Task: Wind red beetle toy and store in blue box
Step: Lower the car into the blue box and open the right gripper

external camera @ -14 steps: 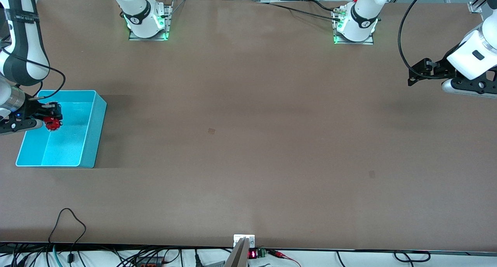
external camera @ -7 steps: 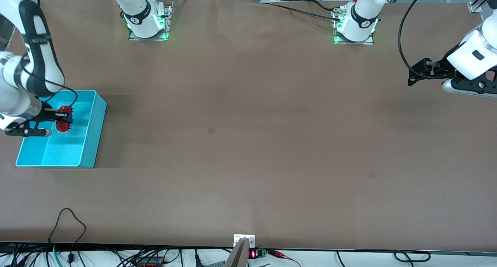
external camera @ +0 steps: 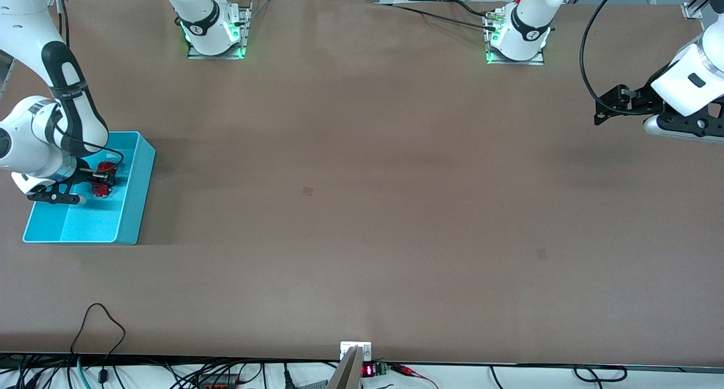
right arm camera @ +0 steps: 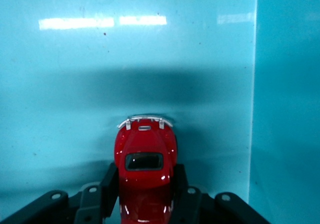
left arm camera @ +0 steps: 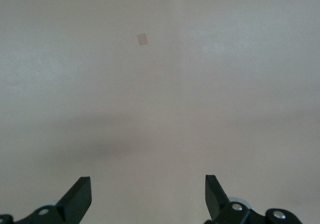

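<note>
right gripper (external camera: pixel 102 181) clamped on red beetle toy (right arm camera: pixel 145 159) inside blue box (external camera: pixel 138 197); left gripper (left arm camera: pixel 148 196) fully spread, empty, waiting over table (external camera: pixel 362 208)

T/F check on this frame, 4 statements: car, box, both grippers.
1. The right gripper is shut on the car. True.
2. The car lies loose on the table, apart from the box. False: it is held inside the box, by the wall toward the table's middle.
3. The left gripper is open with nothing in it. True.
4. The left gripper hangs over the box. False: it waits over bare table at the left arm's end.
</note>
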You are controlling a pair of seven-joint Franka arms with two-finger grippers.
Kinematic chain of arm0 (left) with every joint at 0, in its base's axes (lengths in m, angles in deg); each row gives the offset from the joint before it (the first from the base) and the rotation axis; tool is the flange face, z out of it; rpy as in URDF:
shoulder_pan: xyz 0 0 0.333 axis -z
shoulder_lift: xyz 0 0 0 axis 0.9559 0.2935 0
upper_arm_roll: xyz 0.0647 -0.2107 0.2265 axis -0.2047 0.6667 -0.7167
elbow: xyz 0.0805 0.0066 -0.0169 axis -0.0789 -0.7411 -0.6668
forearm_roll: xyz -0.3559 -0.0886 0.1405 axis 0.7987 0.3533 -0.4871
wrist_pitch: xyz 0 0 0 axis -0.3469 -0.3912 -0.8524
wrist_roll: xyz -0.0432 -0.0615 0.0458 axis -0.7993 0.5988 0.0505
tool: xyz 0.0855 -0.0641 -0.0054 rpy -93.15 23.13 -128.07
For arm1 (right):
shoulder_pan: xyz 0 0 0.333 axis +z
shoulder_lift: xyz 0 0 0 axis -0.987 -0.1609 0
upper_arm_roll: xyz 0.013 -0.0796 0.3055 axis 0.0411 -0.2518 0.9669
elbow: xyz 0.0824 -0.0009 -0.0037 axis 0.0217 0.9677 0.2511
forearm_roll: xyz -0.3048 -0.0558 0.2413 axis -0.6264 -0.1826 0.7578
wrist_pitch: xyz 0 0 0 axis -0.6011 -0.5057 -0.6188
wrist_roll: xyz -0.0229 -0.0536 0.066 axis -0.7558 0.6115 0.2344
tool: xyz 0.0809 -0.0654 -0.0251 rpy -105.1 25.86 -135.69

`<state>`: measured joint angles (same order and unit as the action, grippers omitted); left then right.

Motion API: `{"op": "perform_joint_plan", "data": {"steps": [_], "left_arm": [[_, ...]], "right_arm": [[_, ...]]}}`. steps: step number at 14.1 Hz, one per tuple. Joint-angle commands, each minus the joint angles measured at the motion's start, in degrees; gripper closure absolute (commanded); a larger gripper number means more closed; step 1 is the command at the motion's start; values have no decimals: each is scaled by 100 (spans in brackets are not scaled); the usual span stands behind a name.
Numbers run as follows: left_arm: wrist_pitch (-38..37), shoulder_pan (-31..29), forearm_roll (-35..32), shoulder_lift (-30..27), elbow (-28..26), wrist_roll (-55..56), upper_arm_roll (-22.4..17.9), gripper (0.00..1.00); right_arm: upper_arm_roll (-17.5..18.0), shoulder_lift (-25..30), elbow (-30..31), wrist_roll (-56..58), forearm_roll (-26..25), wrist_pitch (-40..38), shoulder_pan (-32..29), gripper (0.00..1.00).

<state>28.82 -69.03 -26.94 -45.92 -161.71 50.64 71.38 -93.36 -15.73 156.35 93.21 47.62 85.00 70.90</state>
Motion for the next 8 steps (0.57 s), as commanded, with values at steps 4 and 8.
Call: {"op": "perform_joint_plan", "data": {"steps": [4, 8], "left_arm": [[-101, 14, 103, -6, 90, 14, -25, 0], [-101, 14, 103, -6, 90, 5, -25, 0]], "right_arm": [[55, -166, 38, 114, 133, 38, -80, 0], [161, 342, -215, 123, 133, -503, -18, 0]]}}
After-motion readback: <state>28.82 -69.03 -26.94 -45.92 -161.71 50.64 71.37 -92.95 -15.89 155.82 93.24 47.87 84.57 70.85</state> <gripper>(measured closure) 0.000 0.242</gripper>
